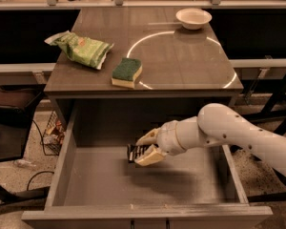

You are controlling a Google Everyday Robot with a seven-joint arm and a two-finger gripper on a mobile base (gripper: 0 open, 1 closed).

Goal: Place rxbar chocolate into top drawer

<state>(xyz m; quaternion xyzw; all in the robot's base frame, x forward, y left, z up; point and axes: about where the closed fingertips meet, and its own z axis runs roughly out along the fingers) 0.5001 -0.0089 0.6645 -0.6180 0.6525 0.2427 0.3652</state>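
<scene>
Bag: we saw a green crinkled snack bag (81, 49) lying flat at approx 10 o'clock on the table (181, 66).
Sponge: a green-topped yellow sponge (127, 71) sat at 4 o'clock of the bag, near it but not touching, close to the table's front edge.
Bar: the rxbar chocolate (132, 152) was at 6 o'clock of the sponge, inside the top drawer (181, 187) near its back wall. Its dark end stuck out toward 9 o'clock. We couldn't tell if it touched the floor.
Gripper: the gripper (142, 149) was in the drawer w/ the bar pinched between its two pale fingers, which were parted only by the bar's thickness.
Drawer: it was pulled out below the table's front edge, w/ plain grey walls & floor.
Bowl: a pale bowl (193, 18) stood at approx 1 o'clock on the table, near the back edge.
Arm: the white arm (238, 135) reached in from 3 o'clock, over the drawer's right wall.
</scene>
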